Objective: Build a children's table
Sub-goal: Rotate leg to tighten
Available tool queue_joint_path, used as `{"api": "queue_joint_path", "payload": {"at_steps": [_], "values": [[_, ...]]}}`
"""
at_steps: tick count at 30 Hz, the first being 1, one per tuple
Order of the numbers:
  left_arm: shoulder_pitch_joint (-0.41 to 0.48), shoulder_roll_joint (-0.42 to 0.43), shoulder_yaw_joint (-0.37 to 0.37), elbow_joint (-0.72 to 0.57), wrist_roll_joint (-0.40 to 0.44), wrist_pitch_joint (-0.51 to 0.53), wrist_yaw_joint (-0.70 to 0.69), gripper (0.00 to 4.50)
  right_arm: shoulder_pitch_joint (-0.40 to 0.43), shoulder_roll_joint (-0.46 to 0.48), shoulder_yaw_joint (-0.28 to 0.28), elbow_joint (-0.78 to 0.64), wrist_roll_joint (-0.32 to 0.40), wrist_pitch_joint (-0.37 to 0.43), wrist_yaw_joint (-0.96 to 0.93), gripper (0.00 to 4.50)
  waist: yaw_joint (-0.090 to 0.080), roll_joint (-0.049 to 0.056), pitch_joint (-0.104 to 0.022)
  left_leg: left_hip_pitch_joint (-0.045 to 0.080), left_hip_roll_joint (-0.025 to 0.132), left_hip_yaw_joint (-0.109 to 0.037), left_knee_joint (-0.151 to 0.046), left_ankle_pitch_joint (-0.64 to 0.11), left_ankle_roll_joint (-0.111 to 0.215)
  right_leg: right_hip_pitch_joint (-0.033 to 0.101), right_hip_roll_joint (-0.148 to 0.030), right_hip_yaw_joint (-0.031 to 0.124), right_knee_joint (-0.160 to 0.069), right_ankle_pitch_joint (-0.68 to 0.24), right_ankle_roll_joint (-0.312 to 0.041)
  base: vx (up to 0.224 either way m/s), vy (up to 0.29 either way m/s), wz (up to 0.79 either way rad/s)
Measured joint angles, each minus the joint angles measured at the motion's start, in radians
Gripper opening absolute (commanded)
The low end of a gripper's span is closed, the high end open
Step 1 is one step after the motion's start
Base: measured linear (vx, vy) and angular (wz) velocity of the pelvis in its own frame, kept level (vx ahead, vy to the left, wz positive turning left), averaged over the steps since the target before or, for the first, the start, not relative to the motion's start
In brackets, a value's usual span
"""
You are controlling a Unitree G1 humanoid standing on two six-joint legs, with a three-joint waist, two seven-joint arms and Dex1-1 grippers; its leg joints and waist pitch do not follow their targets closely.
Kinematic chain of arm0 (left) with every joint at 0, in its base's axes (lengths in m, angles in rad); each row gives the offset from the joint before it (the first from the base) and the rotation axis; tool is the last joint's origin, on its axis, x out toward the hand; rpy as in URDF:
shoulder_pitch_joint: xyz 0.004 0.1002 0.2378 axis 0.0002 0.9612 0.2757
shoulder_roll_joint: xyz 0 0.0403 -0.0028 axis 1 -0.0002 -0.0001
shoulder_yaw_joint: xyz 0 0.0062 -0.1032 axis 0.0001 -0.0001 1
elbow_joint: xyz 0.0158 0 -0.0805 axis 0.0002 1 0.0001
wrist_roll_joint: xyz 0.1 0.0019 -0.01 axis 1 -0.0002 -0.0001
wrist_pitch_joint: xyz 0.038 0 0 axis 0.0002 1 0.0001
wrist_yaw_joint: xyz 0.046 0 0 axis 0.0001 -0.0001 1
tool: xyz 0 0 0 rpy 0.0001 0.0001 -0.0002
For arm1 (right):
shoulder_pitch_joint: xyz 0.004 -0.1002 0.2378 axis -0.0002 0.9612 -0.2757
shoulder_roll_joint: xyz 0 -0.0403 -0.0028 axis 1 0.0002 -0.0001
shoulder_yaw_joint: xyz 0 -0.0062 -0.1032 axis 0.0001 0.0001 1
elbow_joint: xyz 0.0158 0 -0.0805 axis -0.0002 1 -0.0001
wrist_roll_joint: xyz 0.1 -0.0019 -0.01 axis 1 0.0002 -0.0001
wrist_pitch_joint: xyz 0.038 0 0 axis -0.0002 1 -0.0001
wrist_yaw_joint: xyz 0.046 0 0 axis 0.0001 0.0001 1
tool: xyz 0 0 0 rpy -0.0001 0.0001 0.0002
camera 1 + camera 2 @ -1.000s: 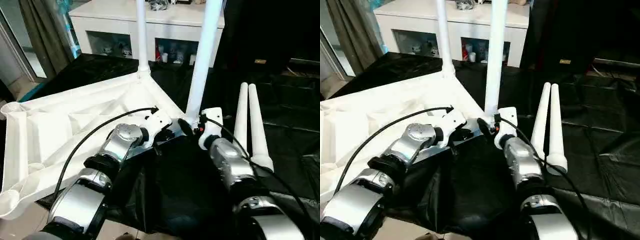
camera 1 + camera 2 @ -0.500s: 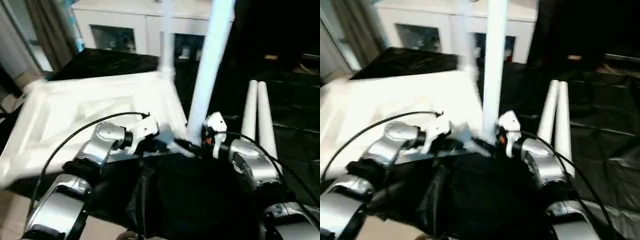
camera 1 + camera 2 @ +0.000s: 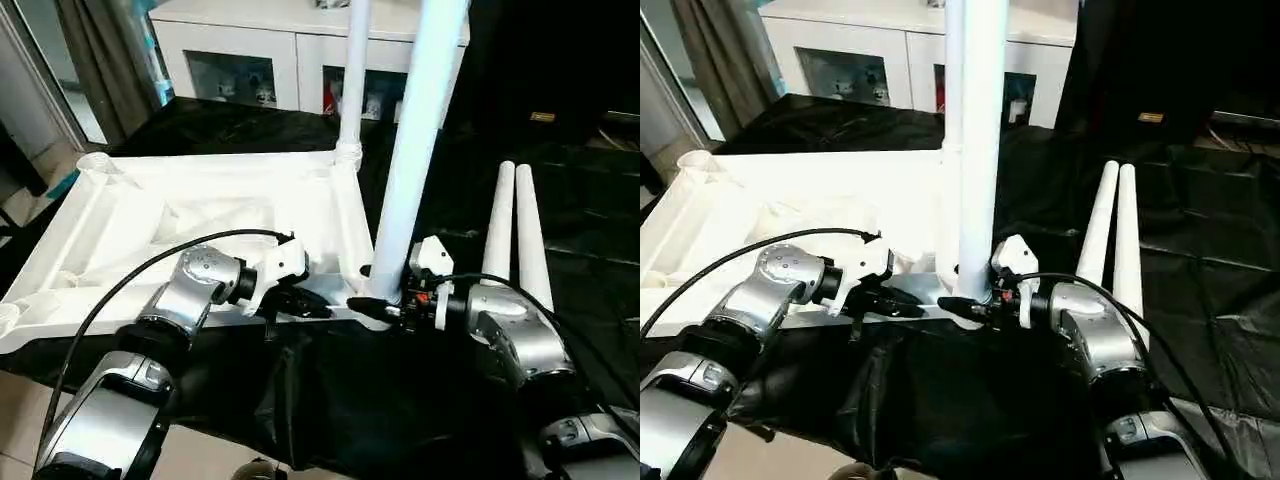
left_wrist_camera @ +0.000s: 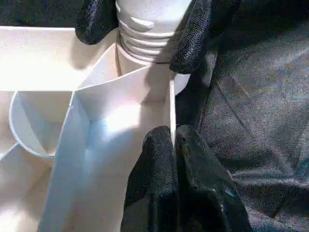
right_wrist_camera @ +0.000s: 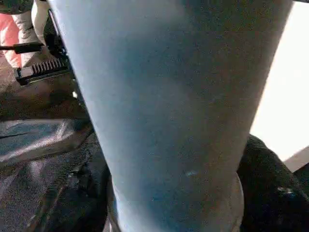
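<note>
Where the work lies: upside down on black sheeting, the small white plastic table top (image 3: 210, 215) shows its ribbed underside.
Legs fitted: two long white tapered legs stand in corner sockets, the near leg (image 3: 415, 150) and the far leg (image 3: 352, 80).
Loose legs: two more white legs (image 3: 518, 230) lie side by side on the sheeting, to the right.
Left claw (image 4: 171, 145): fingers pressed together, pinching the thin near edge wall of the top.
Right claw (image 3: 375, 305): fingers apart, one on each side of the near leg's base, touching it.
Behind: white cabinet (image 3: 300, 45) with glass-fronted shelves.
</note>
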Motion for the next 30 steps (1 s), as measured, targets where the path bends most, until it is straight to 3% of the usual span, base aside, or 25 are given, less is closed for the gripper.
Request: {"api": "queue_joint_path", "payload": {"at_steps": [4,7,11,17,18,19,23,24,30], "values": [[-0.011,-0.021,0.001,0.033,0.016,-0.023,0.081,0.0,-0.002,0.033,-0.014,0.014,-0.011,0.015,-0.101,2.76,0.0,-0.001,0.0,0.002,0.0,0.0,0.002,0.001,-0.001,0.002,0.0,0.0,0.002,0.0,0.0,0.0,0.0,0.0],[-0.059,-0.075,0.005,0.117,0.052,-0.016,0.246,0.0,-0.049,0.097,-0.059,0.106,-0.05,0.002,-0.334,2.75,-0.005,-0.002,-0.001,0.012,0.0,0.0,0.001,0.002,-0.003,0.01,-0.001,0.001,0.002,-0.003,0.006,0.0,0.0,0.0],[-0.084,-0.144,0.012,0.176,0.066,0.021,0.381,0.0,-0.089,0.157,-0.092,0.182,-0.073,0.002,-0.558,2.75,-0.019,-0.002,-0.001,0.03,-0.001,0.0,-0.004,0.002,-0.003,0.027,-0.001,-0.002,-0.01,-0.005,0.008,0.0,0.0,0.0],[-0.129,-0.224,0.016,0.247,0.084,0.052,0.523,0.0,-0.158,0.218,-0.132,0.271,-0.098,0.016,-0.79,2.75,-0.039,0.0,0.0,0.036,-0.005,-0.001,-0.011,0.002,-0.003,0.038,-0.005,-0.005,-0.032,-0.005,0.008,0.0,0.0,0.0],[-0.131,-0.227,0.018,0.252,0.084,0.051,0.527,0.0,-0.162,0.223,-0.137,0.279,-0.101,0.011,-0.796,2.75,-0.042,0.0,-0.001,0.035,-0.008,0.0,-0.012,0.002,-0.003,0.039,-0.009,-0.005,-0.032,-0.005,0.008,0.0,0.0,0.0],[-0.132,-0.229,0.02,0.255,0.085,0.05,0.529,0.0,-0.162,0.225,-0.14,0.282,-0.103,0.007,-0.803,3.31,-0.044,0.0,-0.001,0.034,-0.01,0.0,-0.012,0.002,-0.003,0.039,-0.012,-0.006,-0.032,-0.005,0.008,0.0,0.0,0.0],[-0.144,-0.223,0.031,0.276,0.094,0.048,0.57,0.0,-0.166,0.242,-0.142,0.298,-0.113,-0.01,-0.794,3.54,-0.057,-0.003,-0.002,0.032,-0.014,0.001,-0.011,0.001,-0.002,0.038,-0.016,-0.004,-0.032,-0.005,0.008,0.0,0.0,0.0],[-0.146,-0.218,0.034,0.279,0.094,0.047,0.57,0.0,-0.166,0.242,-0.142,0.298,-0.113,-0.012,-0.781,3.8,-0.061,-0.003,-0.002,0.032,-0.014,0.001,-0.012,0.001,-0.002,0.037,-0.016,-0.004,-0.032,-0.005,0.008,0.0,0.0,0.0],[-0.131,-0.159,0.035,0.265,0.079,-0.006,0.444,0.0,-0.121,0.161,-0.107,0.24,-0.09,-0.032,-0.519,3.87,-0.057,-0.004,-0.001,0.032,-0.013,0.001,-0.015,0.001,-0.002,0.032,-0.016,-0.005,-0.029,-0.003,0.009,0.0,0.0,0.0]]}}
